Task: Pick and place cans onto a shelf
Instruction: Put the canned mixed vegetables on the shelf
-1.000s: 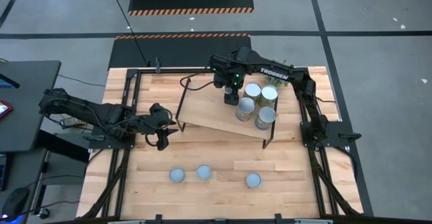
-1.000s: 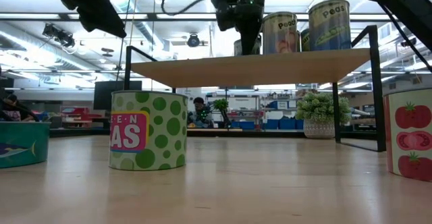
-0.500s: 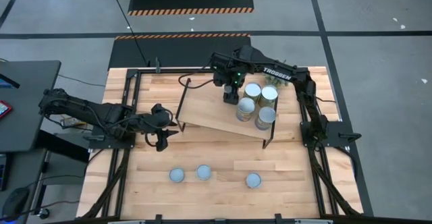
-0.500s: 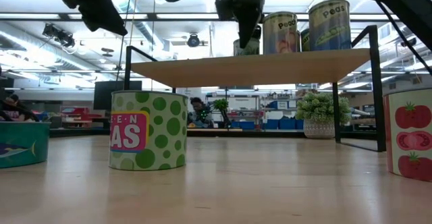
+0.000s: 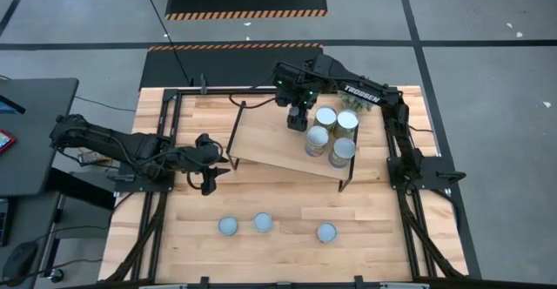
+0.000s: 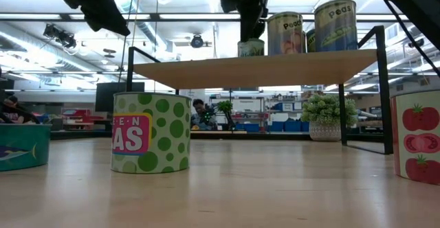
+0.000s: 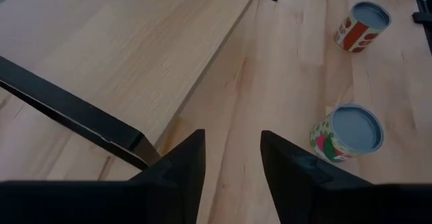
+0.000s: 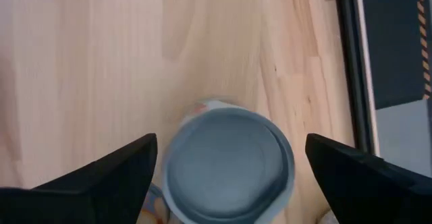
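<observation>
The shelf [image 5: 274,145] stands on the far half of the table. Several cans [image 5: 325,117] stand upright on its right part. My right gripper [image 5: 297,117] hovers open just above one more can with a grey-blue top [image 8: 229,166]. That can stands upright on the shelf board [image 6: 251,47], and the fingers [image 8: 101,177] stand wide apart on either side of it. Three cans [image 5: 263,223] stand on the tabletop near the front edge. My left gripper [image 5: 207,164] is open and empty, above the table at the shelf's left end.
In the low view a green pea can [image 6: 151,133], a tuna can [image 6: 24,145] and a tomato can [image 6: 416,145] stand on the tabletop. The shelf's black legs [image 5: 233,132] and the black arm frames [image 5: 157,193] edge the work area. The shelf's left part is bare.
My right gripper has risen off the can on the shelf and drawn slightly toward the table's far edge. The can stays upright on the board.
</observation>
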You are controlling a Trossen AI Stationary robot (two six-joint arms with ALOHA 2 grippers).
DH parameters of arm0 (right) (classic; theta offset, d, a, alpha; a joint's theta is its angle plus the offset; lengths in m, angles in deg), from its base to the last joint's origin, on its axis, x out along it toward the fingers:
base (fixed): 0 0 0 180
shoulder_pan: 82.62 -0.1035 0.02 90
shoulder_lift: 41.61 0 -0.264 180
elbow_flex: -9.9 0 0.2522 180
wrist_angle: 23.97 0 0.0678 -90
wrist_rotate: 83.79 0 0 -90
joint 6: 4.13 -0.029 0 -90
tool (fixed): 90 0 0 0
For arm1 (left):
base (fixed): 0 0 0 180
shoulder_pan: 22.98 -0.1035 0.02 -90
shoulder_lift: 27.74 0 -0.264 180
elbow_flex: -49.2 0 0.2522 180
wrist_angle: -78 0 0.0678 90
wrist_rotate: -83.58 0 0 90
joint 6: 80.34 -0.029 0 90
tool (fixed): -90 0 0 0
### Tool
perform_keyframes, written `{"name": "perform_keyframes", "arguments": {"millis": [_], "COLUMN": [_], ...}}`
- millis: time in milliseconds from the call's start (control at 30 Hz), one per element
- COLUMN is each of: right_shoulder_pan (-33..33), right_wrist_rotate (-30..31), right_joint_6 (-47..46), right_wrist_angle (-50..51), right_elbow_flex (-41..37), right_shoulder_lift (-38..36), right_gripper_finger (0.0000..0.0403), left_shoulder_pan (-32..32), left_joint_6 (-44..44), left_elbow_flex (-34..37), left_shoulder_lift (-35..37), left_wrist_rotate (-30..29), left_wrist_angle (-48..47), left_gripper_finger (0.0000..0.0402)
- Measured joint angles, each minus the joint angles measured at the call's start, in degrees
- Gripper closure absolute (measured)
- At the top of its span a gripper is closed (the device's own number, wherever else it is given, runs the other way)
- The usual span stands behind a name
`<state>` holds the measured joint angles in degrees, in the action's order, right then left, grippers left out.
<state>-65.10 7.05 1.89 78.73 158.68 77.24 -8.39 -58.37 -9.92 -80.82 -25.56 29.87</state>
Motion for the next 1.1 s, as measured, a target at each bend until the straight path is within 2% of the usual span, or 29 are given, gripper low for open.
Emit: {"name": "perform_keyframes", "arguments": {"millis": [100,333,433,500,1100], "right_shoulder_pan": [0.00,0.00,0.02,0.12,-0.28], "right_wrist_rotate": [-2.00,-2.27,-5.24,-6.69,-6.40], "right_joint_6": [-0.30,-1.33,-1.40,-1.51,-1.38], "right_wrist_angle": [-1.46,-7.90,-9.06,-8.68,-0.93], "right_elbow_flex": [0.00,0.00,0.00,0.00,-0.02], "right_shoulder_lift": [0.00,0.00,0.00,0.00,0.09], "right_gripper_finger": [0.0018,0.0018,0.0018,0.0019,0.0040], "left_shoulder_pan": [-0.02,-0.02,-0.02,-0.02,-0.01], "left_joint_6": [-0.73,-0.78,-0.78,-0.76,-0.69], "left_elbow_flex": [0.00,0.00,0.00,0.00,0.00], "left_shoulder_lift": [0.00,0.00,0.00,0.00,0.00], "left_wrist_rotate": [-0.22,-0.37,-0.47,-0.49,-0.67], "left_wrist_angle": [0.21,0.21,0.21,0.20,0.19], "left_gripper_finger": [0.0253,0.0253,0.0253,0.0253,0.0253]}}
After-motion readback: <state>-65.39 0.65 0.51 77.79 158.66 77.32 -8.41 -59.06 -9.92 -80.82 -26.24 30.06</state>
